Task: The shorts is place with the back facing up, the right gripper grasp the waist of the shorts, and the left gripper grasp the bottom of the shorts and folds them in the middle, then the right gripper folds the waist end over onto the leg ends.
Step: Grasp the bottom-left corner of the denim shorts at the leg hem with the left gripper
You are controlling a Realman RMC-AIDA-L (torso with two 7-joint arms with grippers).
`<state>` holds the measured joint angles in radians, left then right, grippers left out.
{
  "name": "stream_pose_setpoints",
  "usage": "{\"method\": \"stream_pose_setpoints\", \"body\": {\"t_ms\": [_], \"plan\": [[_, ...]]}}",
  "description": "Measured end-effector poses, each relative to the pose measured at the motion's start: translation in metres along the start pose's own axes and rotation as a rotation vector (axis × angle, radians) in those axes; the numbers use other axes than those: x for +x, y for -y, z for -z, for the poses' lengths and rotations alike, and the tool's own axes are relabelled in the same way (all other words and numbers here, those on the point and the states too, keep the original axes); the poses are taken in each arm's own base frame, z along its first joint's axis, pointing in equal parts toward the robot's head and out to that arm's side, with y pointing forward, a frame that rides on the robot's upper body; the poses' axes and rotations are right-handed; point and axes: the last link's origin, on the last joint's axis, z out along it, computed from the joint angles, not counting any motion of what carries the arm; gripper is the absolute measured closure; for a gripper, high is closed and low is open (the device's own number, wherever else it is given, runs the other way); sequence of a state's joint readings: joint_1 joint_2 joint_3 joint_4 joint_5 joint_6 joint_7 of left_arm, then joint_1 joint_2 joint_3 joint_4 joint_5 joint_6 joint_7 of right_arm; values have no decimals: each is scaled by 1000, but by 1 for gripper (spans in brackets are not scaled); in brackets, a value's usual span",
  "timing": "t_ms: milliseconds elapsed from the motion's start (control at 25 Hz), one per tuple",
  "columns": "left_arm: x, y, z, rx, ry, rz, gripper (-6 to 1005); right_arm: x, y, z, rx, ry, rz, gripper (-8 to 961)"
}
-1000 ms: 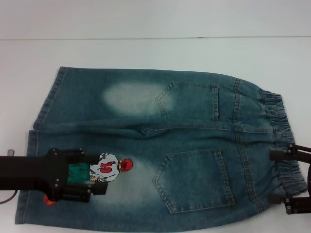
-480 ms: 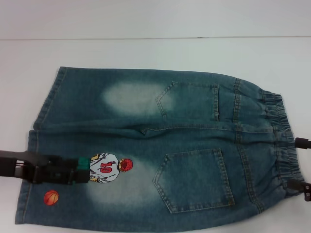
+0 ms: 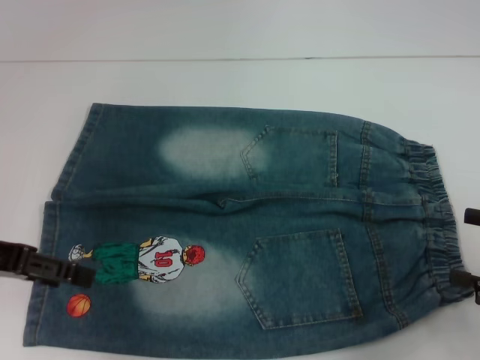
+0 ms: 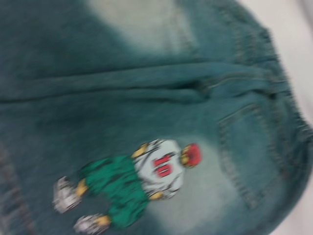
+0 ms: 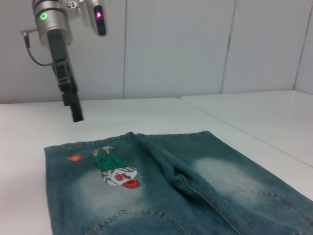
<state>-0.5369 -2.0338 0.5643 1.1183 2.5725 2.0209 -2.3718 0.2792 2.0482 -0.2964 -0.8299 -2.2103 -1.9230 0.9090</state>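
Observation:
The denim shorts [image 3: 247, 225] lie flat on the white table, back pockets up, with the elastic waist [image 3: 435, 217] at the right and the leg ends [image 3: 52, 247] at the left. A basketball-player print [image 3: 142, 260] shows on the near leg. My left gripper [image 3: 82, 275] hovers over the near leg's hem. The right wrist view shows the left gripper [image 5: 77, 116] raised well above the table, holding nothing. My right gripper [image 3: 471, 253] is open at the waist's edge, both fingertips at the right edge of the near half of the waistband, and nothing is gripped.
The white table [image 3: 225, 82] stretches around the shorts, with a pale wall behind it. A small basketball print [image 3: 79, 304] sits near the near leg's hem. A second white table [image 5: 274, 112] stands beside this one in the right wrist view.
My left gripper has drawn back to the left off the near leg, uncovering the player print. My right gripper has slid right, almost out of the head view.

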Motion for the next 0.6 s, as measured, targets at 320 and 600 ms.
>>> {"method": "stream_pose_setpoints", "body": {"t_ms": [320,600], "plan": [[-4,16,3,139,78,109,126,2,2,-4,8,-12,-2,43],[-10,26,2,218,109,167,127,1,1,-3,-7,-9,-6,43]]}}
